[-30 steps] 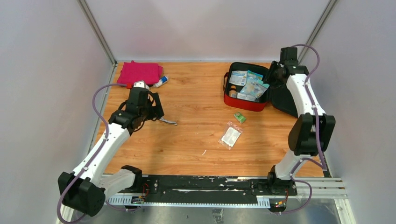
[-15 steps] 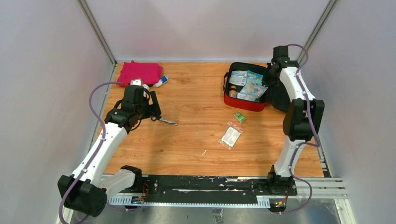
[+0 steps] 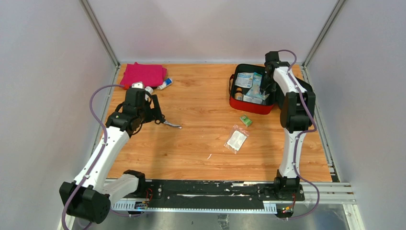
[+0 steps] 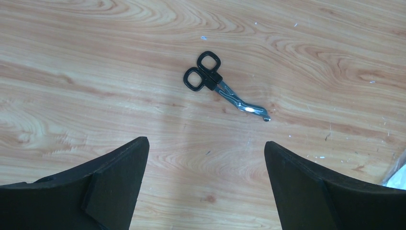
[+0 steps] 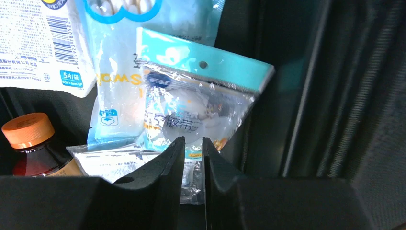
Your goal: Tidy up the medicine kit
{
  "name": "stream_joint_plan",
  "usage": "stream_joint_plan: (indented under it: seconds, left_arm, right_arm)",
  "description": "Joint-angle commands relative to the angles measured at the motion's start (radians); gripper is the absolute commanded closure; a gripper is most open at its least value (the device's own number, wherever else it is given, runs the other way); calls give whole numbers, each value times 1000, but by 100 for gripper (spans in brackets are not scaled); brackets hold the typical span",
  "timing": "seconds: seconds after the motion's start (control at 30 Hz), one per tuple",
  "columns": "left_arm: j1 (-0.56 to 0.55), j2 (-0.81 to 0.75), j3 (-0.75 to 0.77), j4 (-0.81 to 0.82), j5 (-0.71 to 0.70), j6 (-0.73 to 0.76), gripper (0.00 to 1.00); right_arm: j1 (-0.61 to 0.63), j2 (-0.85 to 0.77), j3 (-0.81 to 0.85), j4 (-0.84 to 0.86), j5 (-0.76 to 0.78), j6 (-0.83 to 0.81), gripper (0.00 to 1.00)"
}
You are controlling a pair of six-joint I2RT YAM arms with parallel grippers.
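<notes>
Right wrist: right claw [image 5: 190, 143] nearly closed at teal-topped packet [image 5: 201, 96]; left claw [image 4: 205, 141] spread above scissors [image 4: 212, 79].

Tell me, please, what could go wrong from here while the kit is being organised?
1. The right end effector, nearly closed at the lower edge of the teal-topped packet in the medicine kit, may slip off the plastic or drag neighbouring packets along.
2. It may also knock the orange-capped bottle beside them.
3. The scissors lie flat on the table ahead of the open left end effector, which may push them instead of gripping.
</notes>
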Motion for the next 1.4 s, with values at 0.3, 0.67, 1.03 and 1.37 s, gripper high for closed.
stream_joint_plan:
  seconds: [0.3, 0.67, 1.03, 1.37]
  left_arm:
    - [42, 33, 42, -16, -13, 33, 3]
    - [121, 229, 207, 66, -14, 84, 3]
    - [291, 573, 349, 259, 133, 297, 3]
    - [307, 822, 482, 311, 228, 448, 6]
  right_arm:
    - [18, -41, 27, -48, -108, -35, 73]
    - [21, -566, -338, 109, -231, 78, 70]
    - [74, -964, -712, 149, -345, 102, 62]
    - [90, -1098, -863, 118, -425, 96, 50]
